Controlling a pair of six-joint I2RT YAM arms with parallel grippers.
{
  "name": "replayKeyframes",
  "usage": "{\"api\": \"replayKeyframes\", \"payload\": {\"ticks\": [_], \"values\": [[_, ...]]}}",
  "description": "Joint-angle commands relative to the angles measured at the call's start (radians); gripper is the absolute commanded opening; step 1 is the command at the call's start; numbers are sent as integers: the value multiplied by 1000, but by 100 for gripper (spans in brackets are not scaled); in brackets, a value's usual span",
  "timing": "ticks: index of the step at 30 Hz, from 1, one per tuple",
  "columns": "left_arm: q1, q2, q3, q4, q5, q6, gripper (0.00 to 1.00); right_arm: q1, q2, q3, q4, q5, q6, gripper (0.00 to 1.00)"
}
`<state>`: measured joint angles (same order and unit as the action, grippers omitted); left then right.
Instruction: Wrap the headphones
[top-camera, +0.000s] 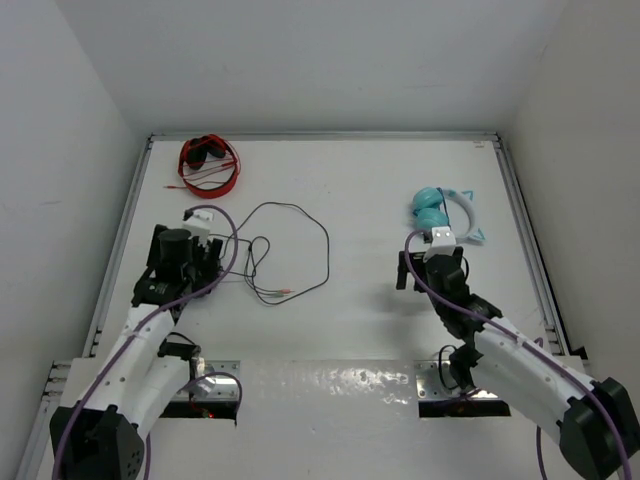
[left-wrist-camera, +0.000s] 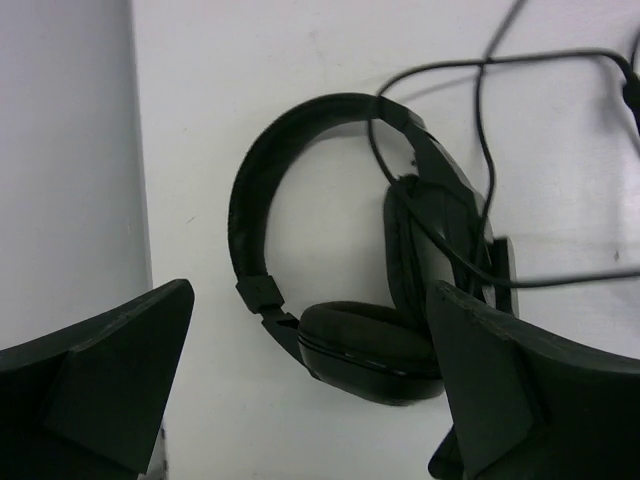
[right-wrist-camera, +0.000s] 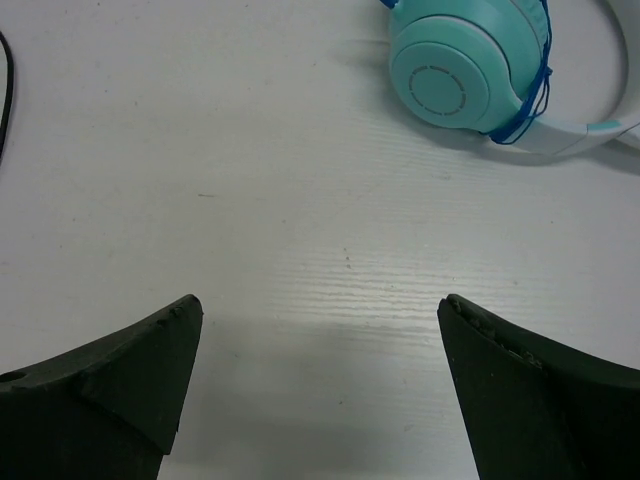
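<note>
The headphones (left-wrist-camera: 370, 345) and their cable (left-wrist-camera: 560, 52) were black against the white counter (top-camera: 380, 180). The red headphones (top-camera: 210, 165) showed dark earcups. The teal headphones (right-wrist-camera: 460, 75) carried a white band (right-wrist-camera: 590, 130) and a blue cord (right-wrist-camera: 530, 100).

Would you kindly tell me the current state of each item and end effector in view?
black headphones: lying flat on the table, ungrasped.
cable: unwrapped, sprawled in loose loops.
red headphones: lying flat, untouched.
teal headphones: lying flat, untouched.
left end effector: open, empty, above the black headphones.
right end effector: open, empty, over bare table.
</note>
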<state>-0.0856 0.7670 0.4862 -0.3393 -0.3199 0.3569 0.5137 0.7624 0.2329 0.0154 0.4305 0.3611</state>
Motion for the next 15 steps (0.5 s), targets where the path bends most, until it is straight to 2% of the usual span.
{"api": "replayKeyframes", "payload": {"ticks": [1, 2, 3, 4, 6, 7, 8, 9, 10, 11, 12, 13, 15], "values": [[-3, -3, 83, -65, 172, 188, 100, 3, 9, 59, 38, -35, -40, 99], [-3, 35, 116, -135, 221, 283, 100, 3, 18, 74, 44, -41, -63, 99], [-5, 63, 182, -185, 254, 448, 100, 3, 26, 81, 50, -58, -79, 99], [-5, 98, 225, -191, 199, 442, 100, 3, 34, 94, 57, -70, -94, 99], [-2, 283, 345, -254, 141, 413, 96, 3, 67, 135, 69, -120, -140, 99], [0, 355, 488, -353, 98, 395, 92, 3, 83, 152, 80, -143, -171, 99], [4, 438, 565, -415, 76, 375, 79, 5, 97, 187, 81, -172, -186, 99], [18, 607, 654, -481, 64, 332, 70, 3, 132, 206, 81, -203, -204, 99], [29, 686, 839, -630, 64, 315, 64, 3, 149, 226, 81, -273, -221, 99], [46, 835, 926, -705, 90, 306, 63, 3, 169, 264, 74, -304, -247, 99], [64, 897, 1015, -762, 117, 295, 63, 3, 202, 282, 66, -331, -257, 99], [113, 943, 1152, -846, 196, 295, 67, 3, 216, 302, 58, -354, -263, 99], [208, 1028, 1227, -879, 269, 319, 75, 3, 254, 341, 41, -407, -257, 99]]}}
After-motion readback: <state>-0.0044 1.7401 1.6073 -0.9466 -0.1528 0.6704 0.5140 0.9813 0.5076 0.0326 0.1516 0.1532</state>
